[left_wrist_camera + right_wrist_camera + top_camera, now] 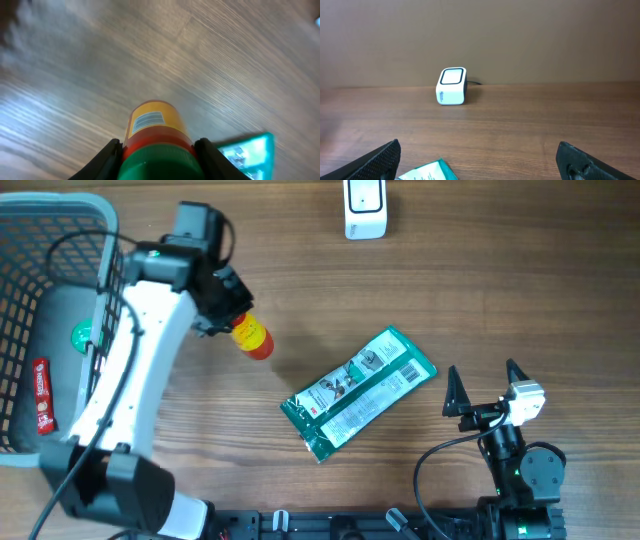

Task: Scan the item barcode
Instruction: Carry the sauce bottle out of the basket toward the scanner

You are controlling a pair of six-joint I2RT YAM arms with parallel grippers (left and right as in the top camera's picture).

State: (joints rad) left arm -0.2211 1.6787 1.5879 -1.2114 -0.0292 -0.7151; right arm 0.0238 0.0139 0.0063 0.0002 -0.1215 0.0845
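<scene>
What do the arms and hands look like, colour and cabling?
Left arm: white links, black joints, black cable running along it. Left hand: black. Right arm: black, looping black cable, white block at wrist. Right hand: black, pointed fingers.

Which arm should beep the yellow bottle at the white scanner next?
Left. The left pincer grips the yellow bottle, barcode visible; the right pincer is open and empty.

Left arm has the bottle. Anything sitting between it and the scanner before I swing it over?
Nothing visible. The left gripper holds the bottle, and only bare table lies between it and the scanner at the far edge. The green packet lies nearer the right arm, off that line.
</scene>
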